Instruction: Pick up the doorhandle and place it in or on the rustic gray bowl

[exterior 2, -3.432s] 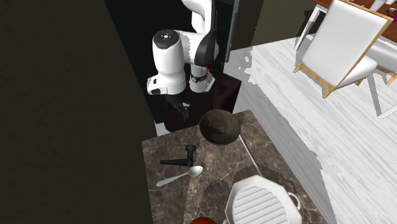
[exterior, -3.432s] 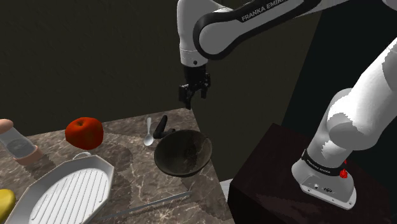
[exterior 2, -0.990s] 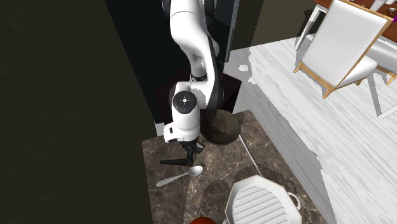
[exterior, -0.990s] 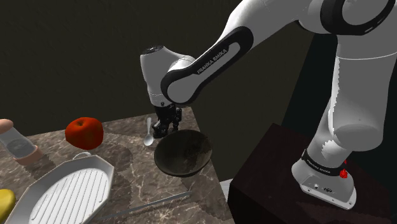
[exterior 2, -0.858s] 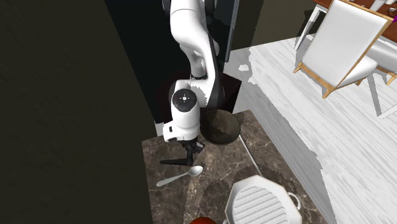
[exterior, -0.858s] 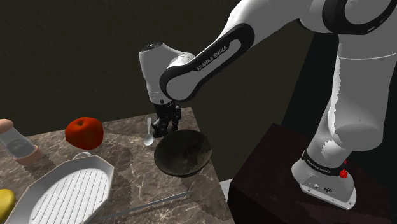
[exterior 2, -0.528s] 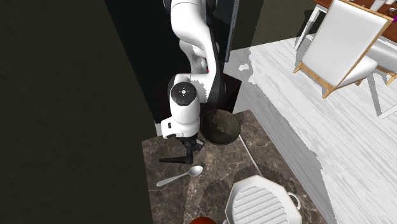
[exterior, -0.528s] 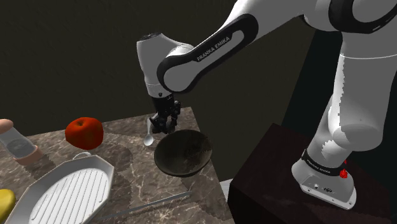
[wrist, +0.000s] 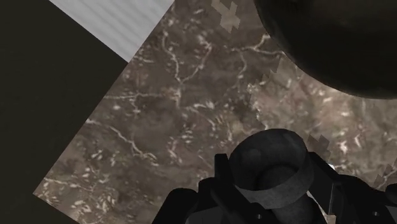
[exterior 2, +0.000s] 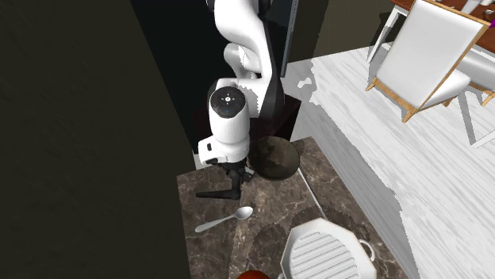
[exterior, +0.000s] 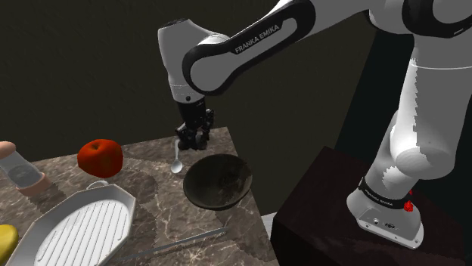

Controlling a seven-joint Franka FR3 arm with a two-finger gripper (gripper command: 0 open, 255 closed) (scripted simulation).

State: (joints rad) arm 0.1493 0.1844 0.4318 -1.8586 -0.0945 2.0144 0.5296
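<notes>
Hand [exterior: 191, 139] clasps doorhandle [wrist: 270, 167] over brown marbled counter [exterior: 163, 215]; dark wall [exterior: 91, 68] behind.

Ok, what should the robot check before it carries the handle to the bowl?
1. Handle clasped by the gripper: ok.
2. Handle off the table: ok, it seems raised.
3. Bowl upright and empty: ok.
4. Gripper above the bowl: not ok, it hangs beside it.
5. Spoon out of the path: ok, it lies on the gripper's other side, away from the bowl.
</notes>
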